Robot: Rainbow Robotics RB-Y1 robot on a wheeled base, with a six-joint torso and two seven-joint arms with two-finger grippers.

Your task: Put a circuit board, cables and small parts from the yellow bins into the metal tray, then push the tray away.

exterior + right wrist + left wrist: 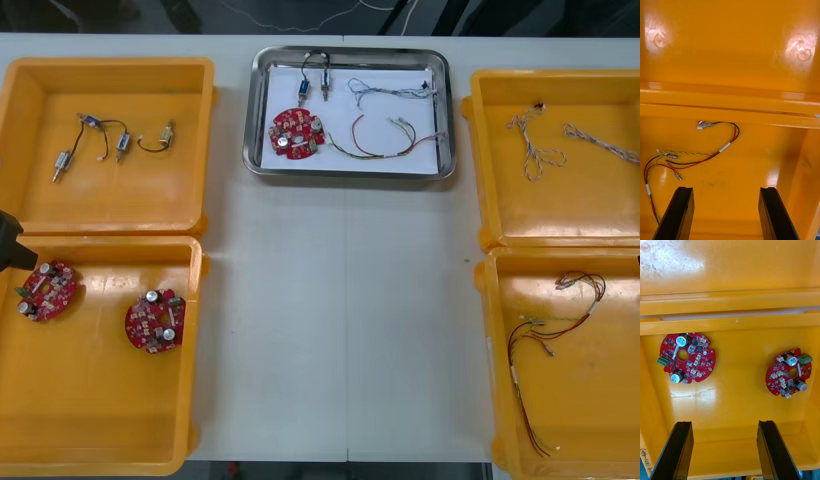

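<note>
Your left gripper (724, 423) carries two fingers (675, 450), both matte black. They are flat slabs with squared tips that widen toward the base, and the inner edge of each catches the light and reads dark grey. Your right gripper (726, 188) has a matching pair of fingers (777, 213): black, plain and straight-edged, with the same squared tips and paler inner edges. Out at the left of the scene, a black, blocky corner of the left arm (8, 245) shows, smooth and dull.

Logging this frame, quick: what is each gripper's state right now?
Left gripper: open, empty, over the near left bin holding circuit boards.
Right gripper: open, empty, over the near right bin holding red and yellow cables.
</note>
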